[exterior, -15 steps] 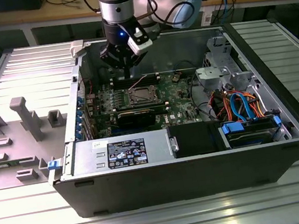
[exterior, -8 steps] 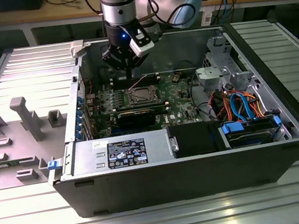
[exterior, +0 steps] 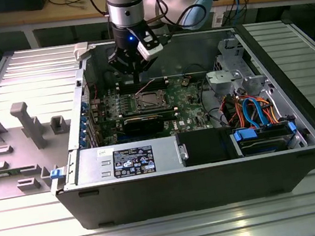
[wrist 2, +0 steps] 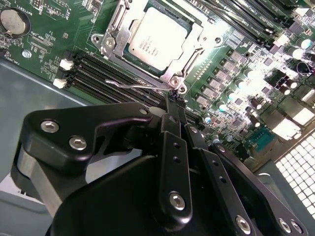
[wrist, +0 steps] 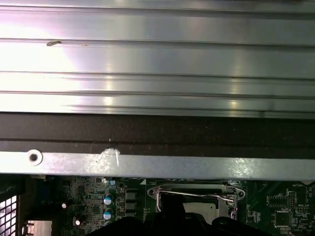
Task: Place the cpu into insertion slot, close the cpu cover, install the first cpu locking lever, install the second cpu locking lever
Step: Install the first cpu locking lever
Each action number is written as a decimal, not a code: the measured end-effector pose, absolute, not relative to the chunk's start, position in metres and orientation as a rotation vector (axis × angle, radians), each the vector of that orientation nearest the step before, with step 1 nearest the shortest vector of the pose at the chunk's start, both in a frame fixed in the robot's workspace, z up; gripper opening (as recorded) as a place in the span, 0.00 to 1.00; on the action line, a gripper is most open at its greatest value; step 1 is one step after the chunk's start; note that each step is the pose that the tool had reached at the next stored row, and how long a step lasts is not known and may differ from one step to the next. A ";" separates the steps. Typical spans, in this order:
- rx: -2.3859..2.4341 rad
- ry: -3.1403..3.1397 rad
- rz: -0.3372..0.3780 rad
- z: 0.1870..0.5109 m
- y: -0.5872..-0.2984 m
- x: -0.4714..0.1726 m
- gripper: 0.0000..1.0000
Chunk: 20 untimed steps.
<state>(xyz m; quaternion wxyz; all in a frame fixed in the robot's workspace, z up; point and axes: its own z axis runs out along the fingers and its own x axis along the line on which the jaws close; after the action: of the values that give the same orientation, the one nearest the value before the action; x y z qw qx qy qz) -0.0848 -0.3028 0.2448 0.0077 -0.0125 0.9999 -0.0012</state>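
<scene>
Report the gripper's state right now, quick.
Gripper: shut, its fingertips together at a thin metal lever beside the chip, which sits under its cover.

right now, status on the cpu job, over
Gripper shut, tips at the socket corner by a locking lever. Cpu seated in the insertion slot, cpu cover down over it. Nothing in the way.

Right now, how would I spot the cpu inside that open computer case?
Look into the open computer case, at the green circuit board on its floor. Near the board's middle, just below the gripper, a silver metal frame surrounds the cpu: a flat, dull silver square, unlike the long dark memory slots beside it.
</scene>
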 end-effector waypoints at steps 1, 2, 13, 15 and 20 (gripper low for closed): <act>-0.039 3.126 -0.004 0.245 -0.303 -0.084 0.11; -0.038 3.126 -0.004 0.244 -0.303 -0.083 0.11; -0.038 3.126 -0.004 0.243 -0.303 -0.082 0.11; -0.038 3.126 -0.004 0.243 -0.303 -0.081 0.11; -0.037 3.126 -0.004 0.242 -0.303 -0.079 0.11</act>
<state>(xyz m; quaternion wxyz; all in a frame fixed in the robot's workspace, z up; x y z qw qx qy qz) -0.0794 -0.3028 0.2424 0.0077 -0.0119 0.9999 -0.0012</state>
